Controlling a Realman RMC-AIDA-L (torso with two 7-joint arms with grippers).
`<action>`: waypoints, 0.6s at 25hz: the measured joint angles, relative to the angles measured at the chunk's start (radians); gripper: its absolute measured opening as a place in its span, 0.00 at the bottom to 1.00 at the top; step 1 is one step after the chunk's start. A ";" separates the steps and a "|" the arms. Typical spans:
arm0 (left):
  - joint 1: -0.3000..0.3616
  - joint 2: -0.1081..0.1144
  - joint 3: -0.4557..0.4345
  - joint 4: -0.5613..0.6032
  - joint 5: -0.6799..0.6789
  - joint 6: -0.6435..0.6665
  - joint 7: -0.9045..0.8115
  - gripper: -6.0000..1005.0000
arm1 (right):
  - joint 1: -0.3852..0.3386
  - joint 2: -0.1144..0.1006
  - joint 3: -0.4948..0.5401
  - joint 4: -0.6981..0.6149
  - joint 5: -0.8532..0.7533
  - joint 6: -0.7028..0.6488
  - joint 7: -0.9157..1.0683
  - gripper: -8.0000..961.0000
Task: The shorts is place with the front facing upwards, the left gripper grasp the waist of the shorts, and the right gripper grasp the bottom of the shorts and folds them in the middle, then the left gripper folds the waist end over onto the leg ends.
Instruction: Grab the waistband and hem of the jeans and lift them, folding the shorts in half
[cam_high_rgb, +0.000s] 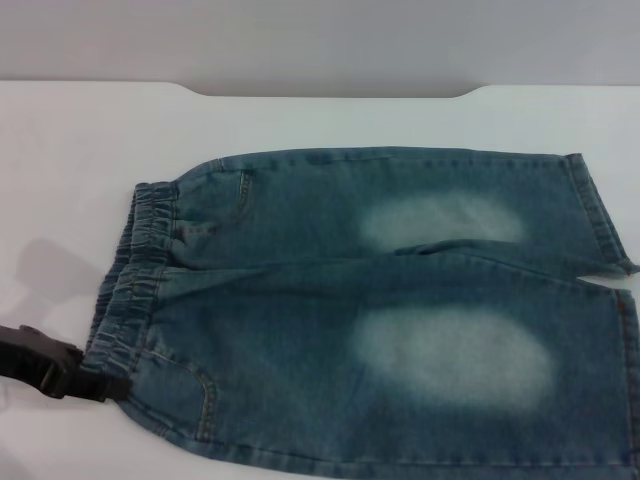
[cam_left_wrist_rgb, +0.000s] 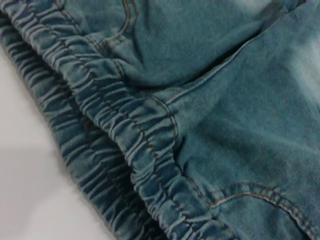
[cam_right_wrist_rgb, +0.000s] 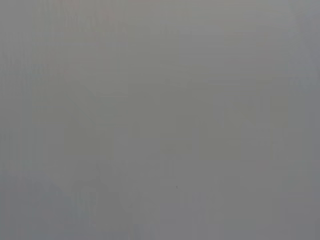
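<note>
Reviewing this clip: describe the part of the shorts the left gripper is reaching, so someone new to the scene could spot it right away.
On the white table the blue denim shorts lie flat, front up. Follow them to the robot's left, away from the cuffed leg hems: the waistband is the puckered, gathered elastic strip. The left gripper sits at its near corner.

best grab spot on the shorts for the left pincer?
The gathered waistband of the shorts, at its near corner, coming in from the robot's left. The band is a thick ridge along the open left edge, and the left pincer already sits at that corner.
</note>
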 joint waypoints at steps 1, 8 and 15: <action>0.000 0.000 0.000 0.002 -0.001 -0.002 0.000 0.52 | 0.000 0.000 0.000 0.000 0.000 0.000 0.000 0.56; -0.002 0.005 -0.011 0.003 -0.005 -0.006 -0.001 0.47 | 0.000 0.000 0.000 0.000 0.000 0.005 0.000 0.56; -0.005 0.010 -0.011 -0.001 -0.005 -0.007 0.007 0.27 | 0.002 0.000 0.000 -0.001 -0.001 0.002 0.019 0.56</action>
